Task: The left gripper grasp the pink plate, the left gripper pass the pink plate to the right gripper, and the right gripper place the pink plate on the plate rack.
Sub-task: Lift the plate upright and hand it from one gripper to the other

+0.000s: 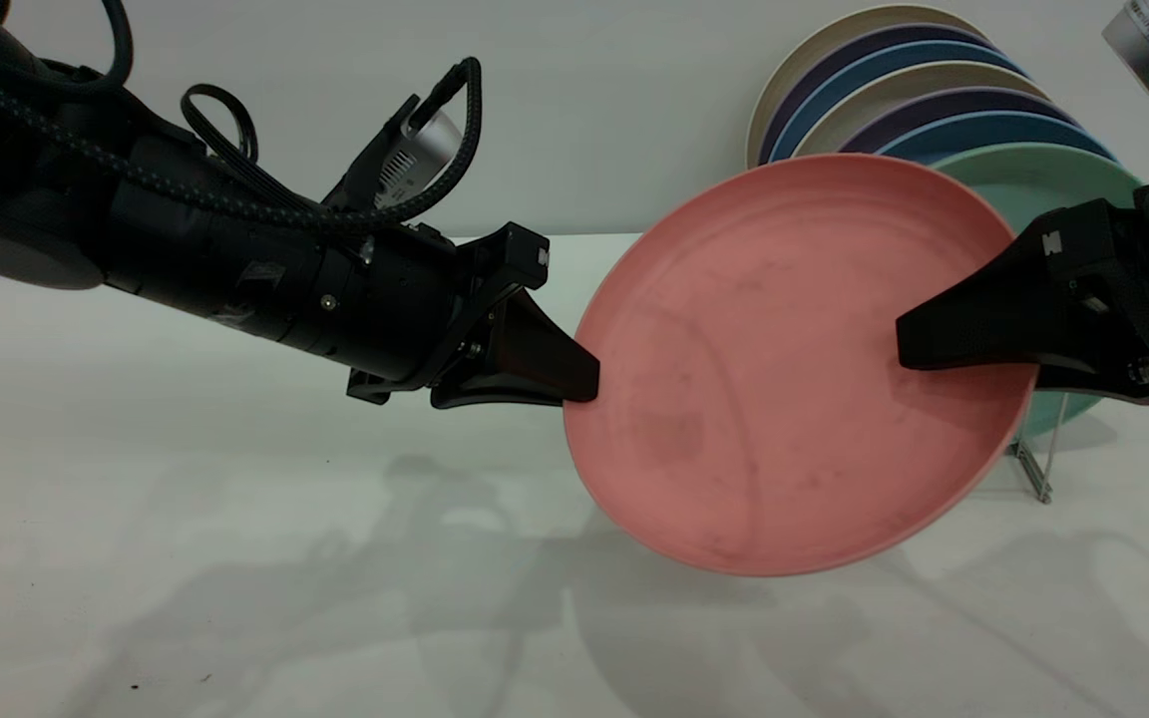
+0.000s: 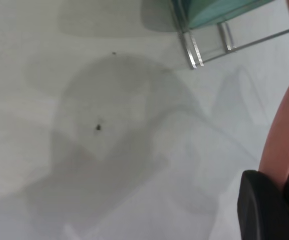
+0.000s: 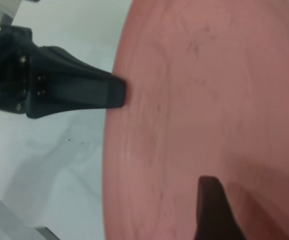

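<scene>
While the left claw pinches the pink plate [image 1: 794, 369] mid-frame, right gripper [image 1: 909, 344] still part open around the opposite rim, the handover is underway; next, the right must close, then the left release.

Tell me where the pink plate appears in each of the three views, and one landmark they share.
Exterior view: pink plate, centre right, held off the table by the left claw.
Left wrist view: only its rim, along the right edge.
Right wrist view: it fills the right half.
Shared landmark: the left claw at the plate's rim.
</scene>
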